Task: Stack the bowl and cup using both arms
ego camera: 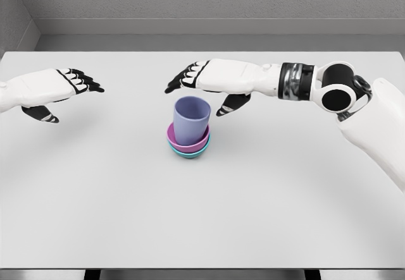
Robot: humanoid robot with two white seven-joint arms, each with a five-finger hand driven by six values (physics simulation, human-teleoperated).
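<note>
Two hands were all we had over the table (95,217). Our right hand (212,84) hovered just behind and above the lavender cup (192,120), fingers spread and gripping nothing (thumb hanging down near the rim). Our left hand (54,90) sat well apart at the left, likewise loose and empty. The cup stood upright inside a purple bowl (180,142), nested in a teal bowl (190,154).

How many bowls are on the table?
2. A purple bowl sits nested in a teal bowl near the middle of the table, with a lavender cup standing in the purple one. The cup could hide nothing larger; no other bowls show.
</note>
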